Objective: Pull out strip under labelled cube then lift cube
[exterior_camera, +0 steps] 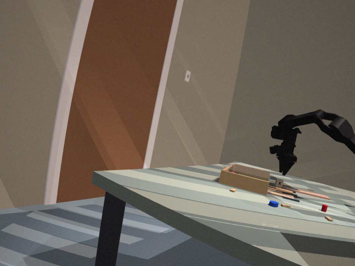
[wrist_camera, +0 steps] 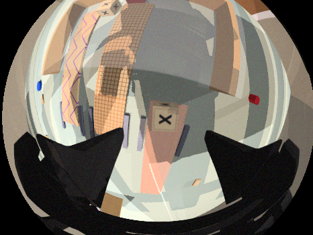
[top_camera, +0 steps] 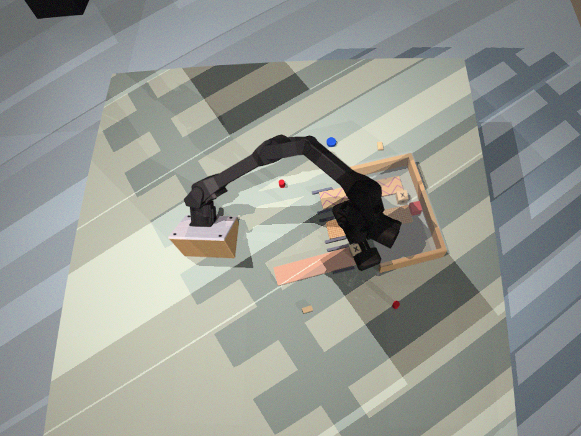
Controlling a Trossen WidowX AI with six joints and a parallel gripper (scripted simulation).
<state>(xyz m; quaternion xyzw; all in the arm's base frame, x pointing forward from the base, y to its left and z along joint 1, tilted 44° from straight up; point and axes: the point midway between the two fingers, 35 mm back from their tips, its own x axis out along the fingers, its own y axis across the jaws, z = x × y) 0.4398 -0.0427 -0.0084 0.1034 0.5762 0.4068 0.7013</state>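
A pale cube marked X [top_camera: 355,249] [exterior_camera: 279,183] [wrist_camera: 164,119] appears to rest on the far end of the plain pink strip [top_camera: 300,269] [wrist_camera: 156,174]. My gripper [exterior_camera: 283,173] [wrist_camera: 165,133] is open and empty, above the cube, its fingertips to either side of it in the wrist view. A second X cube [top_camera: 402,195] [wrist_camera: 109,8] is at the far end of the zigzag strip [top_camera: 333,197] [wrist_camera: 72,84]. A grid-patterned strip [top_camera: 334,230] [wrist_camera: 109,117] lies between these strips. The arm hides parts of the strips in the top view.
A wooden wall [top_camera: 427,206] [exterior_camera: 243,182] [wrist_camera: 226,47] surrounds the far ends of the zigzag and grid strips. A reddish block [top_camera: 415,207] is inside it. Slate rails flank the strips. A blue disc [top_camera: 331,141] [exterior_camera: 274,204] and a red cylinder [top_camera: 396,304] [wrist_camera: 254,99] lie outside.
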